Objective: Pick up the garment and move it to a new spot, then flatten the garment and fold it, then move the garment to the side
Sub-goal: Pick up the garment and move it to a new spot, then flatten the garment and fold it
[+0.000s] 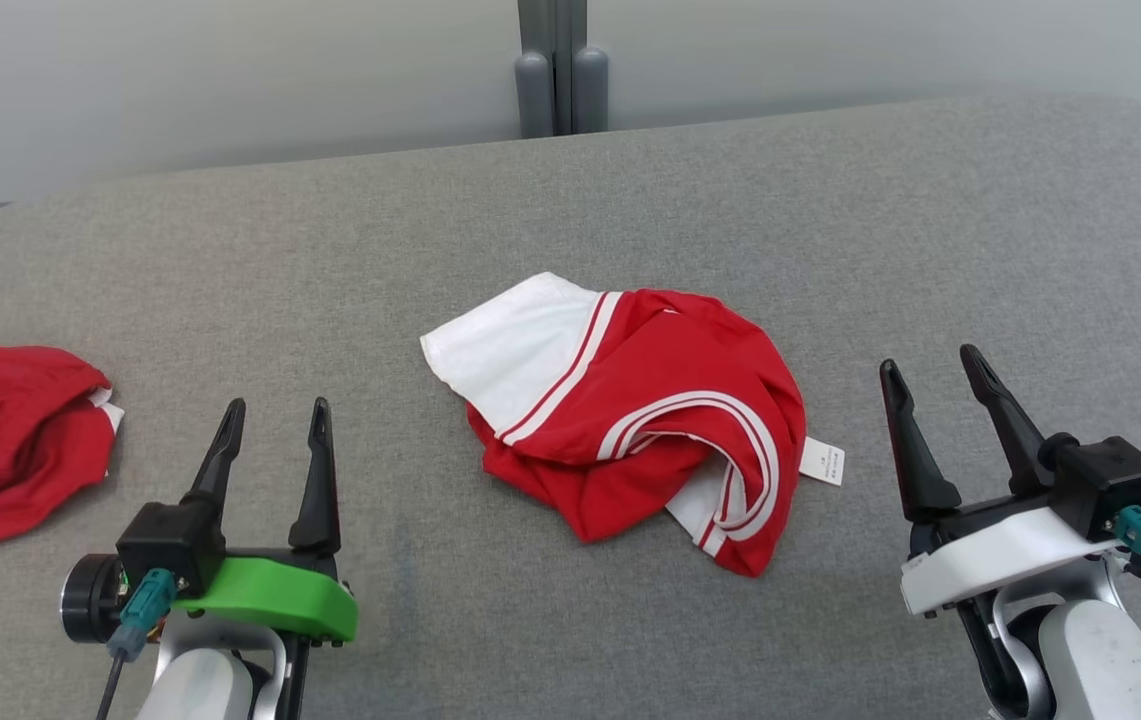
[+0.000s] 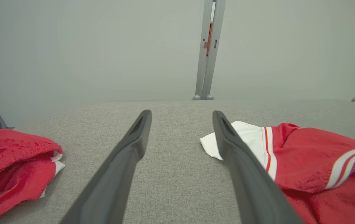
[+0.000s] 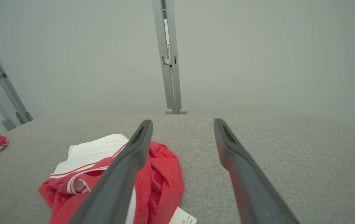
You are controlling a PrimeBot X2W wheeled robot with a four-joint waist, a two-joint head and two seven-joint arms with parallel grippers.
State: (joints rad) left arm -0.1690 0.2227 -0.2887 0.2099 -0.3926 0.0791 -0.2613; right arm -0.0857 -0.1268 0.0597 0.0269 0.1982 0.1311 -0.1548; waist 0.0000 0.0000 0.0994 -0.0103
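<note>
Ok, we've got the red-and-white garment [image 1: 630, 420] lying crumpled near the middle of the grey surface [image 1: 570, 200], between the two arms and touched by neither. Its white panel points to the far left, the red body with white stripes is bunched toward the near right, and a small white label [image 1: 822, 461] sticks out flat on its right edge. A second, all-red garment [image 1: 10, 440] sits in a heap at the left edge of the surface, well apart from the first, with a bit of white trim showing on its right side. We see the left gripper [image 1: 277, 405] near the front edge, between the two garments and closer to the red heap; its jaws are spread wide with nothing between them but bare fabric surface. The right gripper [image 1: 930, 358] is at the front right, just beside the label side of the striped piece; its jaws are spread wide too and hold nothing. A grey post [image 1: 560, 70] stands behind the far edge, against a pale wall.
</note>
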